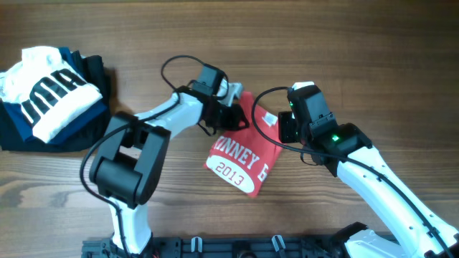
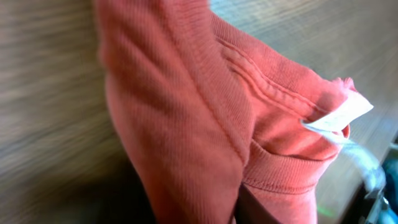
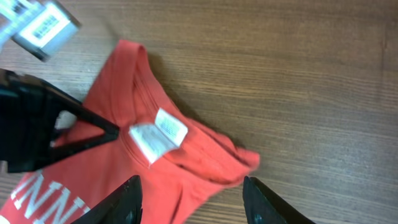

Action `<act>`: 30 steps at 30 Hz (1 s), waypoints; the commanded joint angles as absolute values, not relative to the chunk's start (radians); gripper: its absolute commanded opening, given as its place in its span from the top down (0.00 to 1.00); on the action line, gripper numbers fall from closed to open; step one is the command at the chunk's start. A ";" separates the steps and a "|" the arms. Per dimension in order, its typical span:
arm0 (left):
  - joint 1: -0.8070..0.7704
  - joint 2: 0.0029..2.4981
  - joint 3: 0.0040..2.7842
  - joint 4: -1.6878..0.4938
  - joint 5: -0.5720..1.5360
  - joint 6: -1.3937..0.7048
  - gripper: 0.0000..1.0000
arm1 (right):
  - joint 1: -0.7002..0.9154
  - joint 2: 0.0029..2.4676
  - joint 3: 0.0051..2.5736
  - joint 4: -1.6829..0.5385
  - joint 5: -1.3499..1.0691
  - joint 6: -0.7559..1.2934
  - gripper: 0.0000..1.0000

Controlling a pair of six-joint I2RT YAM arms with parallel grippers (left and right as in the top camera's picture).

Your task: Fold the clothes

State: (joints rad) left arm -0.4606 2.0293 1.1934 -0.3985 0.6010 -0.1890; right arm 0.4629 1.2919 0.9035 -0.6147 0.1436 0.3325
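A red shirt (image 1: 240, 154) with white lettering lies partly folded at the table's middle. My left gripper (image 1: 231, 117) is at its upper left edge, closing on the cloth. In the left wrist view the red shirt (image 2: 186, 112) covers the middle of the frame and hides the jaws, and its white tag (image 2: 339, 117) sticks out at the right. My right gripper (image 3: 193, 202) is open and empty, just above the shirt's collar edge (image 3: 211, 158) by the white tag (image 3: 158, 132). The left gripper's black fingers (image 3: 74, 124) show at the left of the right wrist view.
A pile of other clothes (image 1: 50, 93), white with dark stripes over navy, sits at the far left of the wooden table (image 1: 373, 64). The arms' bases are at the front edge.
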 commanded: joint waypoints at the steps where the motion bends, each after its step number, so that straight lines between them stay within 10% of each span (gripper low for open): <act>1: -0.482 2.054 1.185 -0.392 0.585 -0.160 0.84 | 0.457 1.287 0.905 -0.626 0.165 0.344 0.48; 4: -0.473 2.054 1.186 -0.393 0.579 -0.160 0.96 | 0.457 1.287 0.905 -0.631 0.167 0.343 0.48; 30: -0.079 1.415 1.186 -0.568 -0.054 -0.106 0.96 | 0.457 1.285 0.905 -0.670 0.236 0.344 0.48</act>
State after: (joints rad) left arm -0.1299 1.4918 1.1828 -0.5785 0.0784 -0.1638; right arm 0.4629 1.2919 0.9035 -0.6697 0.2146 0.3359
